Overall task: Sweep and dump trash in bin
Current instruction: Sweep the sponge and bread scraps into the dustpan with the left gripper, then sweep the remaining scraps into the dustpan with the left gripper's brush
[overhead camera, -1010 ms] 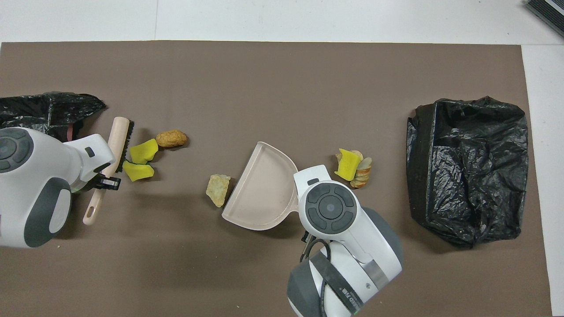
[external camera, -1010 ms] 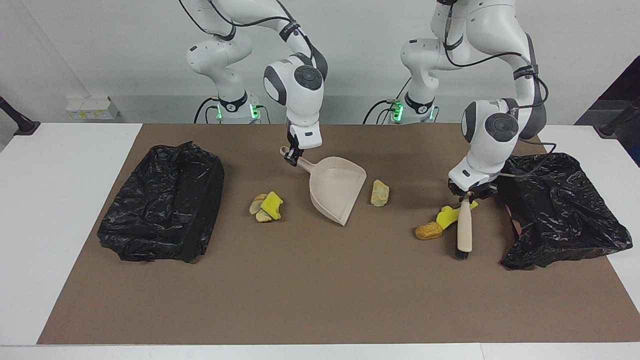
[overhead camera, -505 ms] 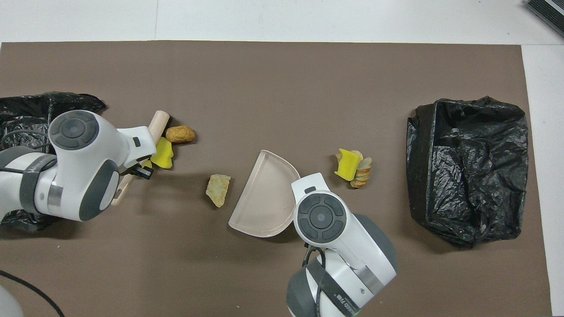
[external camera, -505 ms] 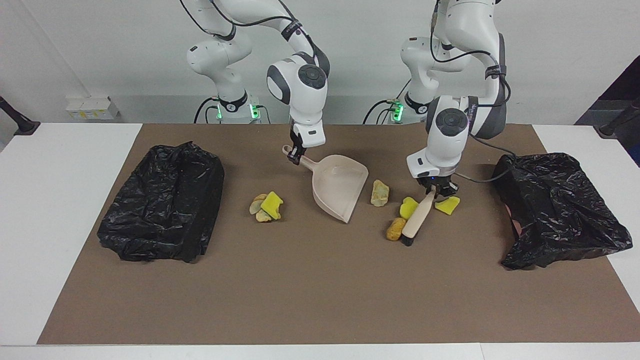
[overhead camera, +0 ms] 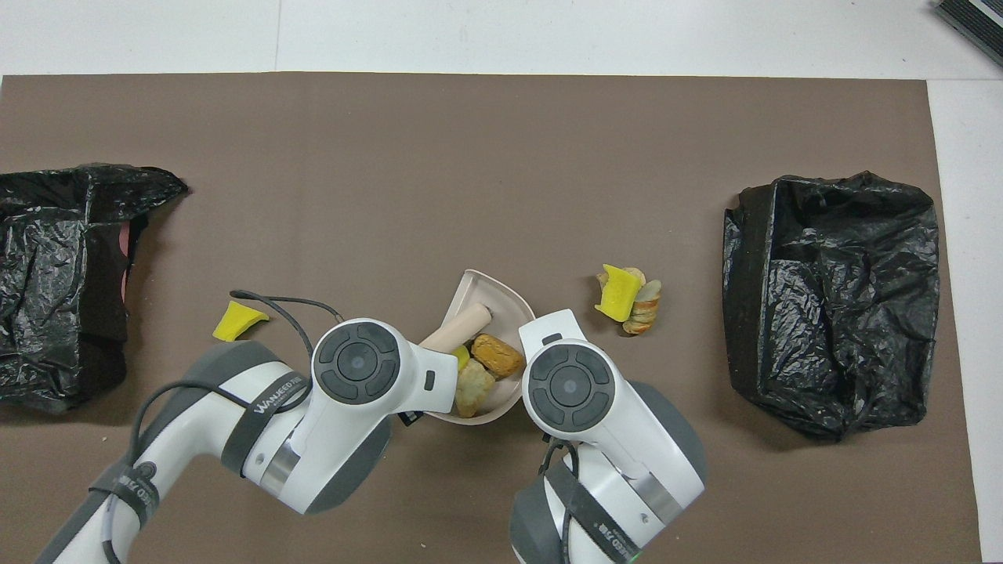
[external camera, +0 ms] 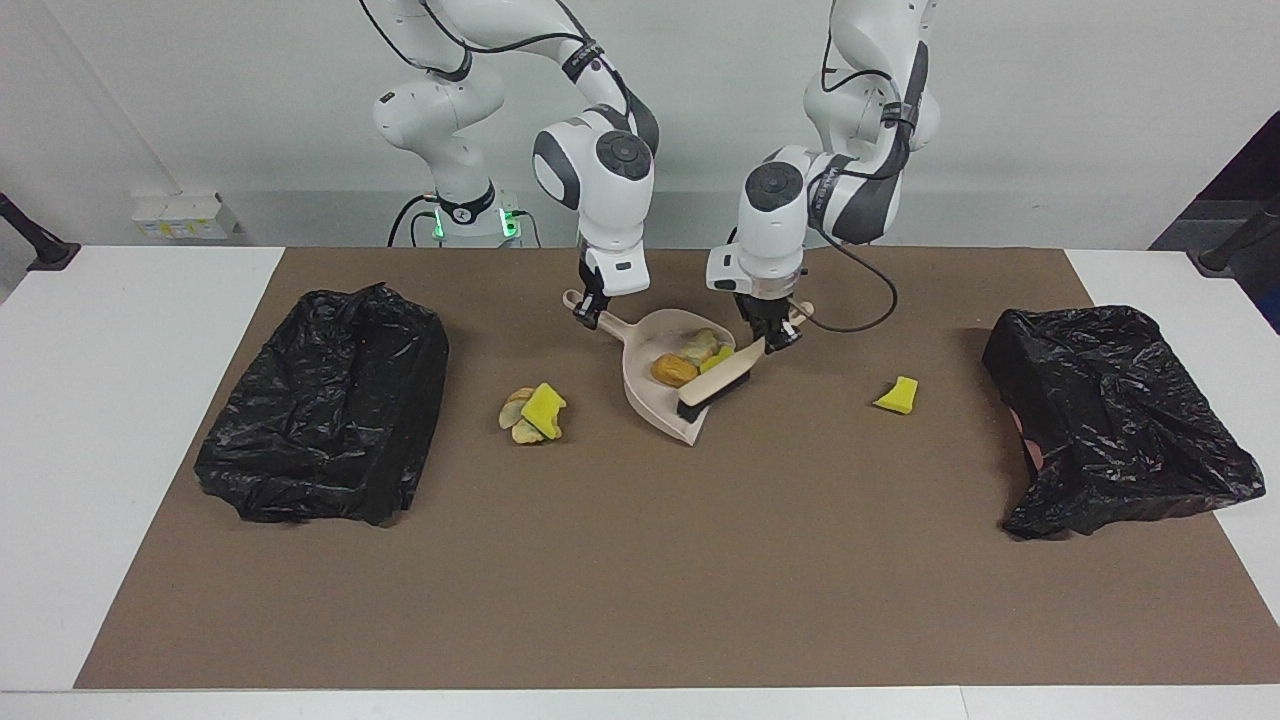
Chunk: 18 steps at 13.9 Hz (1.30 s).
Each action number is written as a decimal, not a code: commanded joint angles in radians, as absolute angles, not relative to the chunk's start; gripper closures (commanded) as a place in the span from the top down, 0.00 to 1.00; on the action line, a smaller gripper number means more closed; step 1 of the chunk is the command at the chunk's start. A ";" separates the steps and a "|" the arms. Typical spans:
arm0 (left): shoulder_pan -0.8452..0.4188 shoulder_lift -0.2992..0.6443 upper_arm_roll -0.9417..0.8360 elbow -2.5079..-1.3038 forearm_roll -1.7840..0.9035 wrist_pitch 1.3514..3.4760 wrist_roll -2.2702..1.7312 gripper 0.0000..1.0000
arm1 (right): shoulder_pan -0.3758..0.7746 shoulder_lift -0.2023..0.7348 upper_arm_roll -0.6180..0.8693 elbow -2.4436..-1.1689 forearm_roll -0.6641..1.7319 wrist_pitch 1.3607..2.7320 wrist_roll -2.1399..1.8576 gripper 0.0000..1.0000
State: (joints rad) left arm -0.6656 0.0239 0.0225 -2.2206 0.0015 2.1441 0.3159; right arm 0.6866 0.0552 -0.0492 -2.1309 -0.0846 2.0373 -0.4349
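Observation:
The beige dustpan rests on the brown mat, and my right gripper is shut on its handle. My left gripper is shut on the handle of the black-bristled brush, whose head lies across the pan's mouth. Inside the pan sit three pieces of trash: a brown lump, a tan lump and a yellow piece. One yellow scrap lies alone toward the left arm's end. A yellow and tan cluster lies beside the pan toward the right arm's end. Both wrists hide the grippers from overhead.
A bin lined with a black bag stands at the right arm's end of the mat. Another black-bagged bin stands at the left arm's end. White table borders the mat.
My left gripper swept the brush from the left arm's end to the dustpan, pushing the brown lump, the tan lump and one yellow piece in. One yellow scrap stayed behind. The dustpan turned slightly.

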 commanded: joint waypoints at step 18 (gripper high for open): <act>-0.075 -0.107 0.058 -2.233 0.207 1.808 -0.027 0.00 | 0.670 0.106 -0.044 -2.143 -0.092 2.092 -0.523 0.00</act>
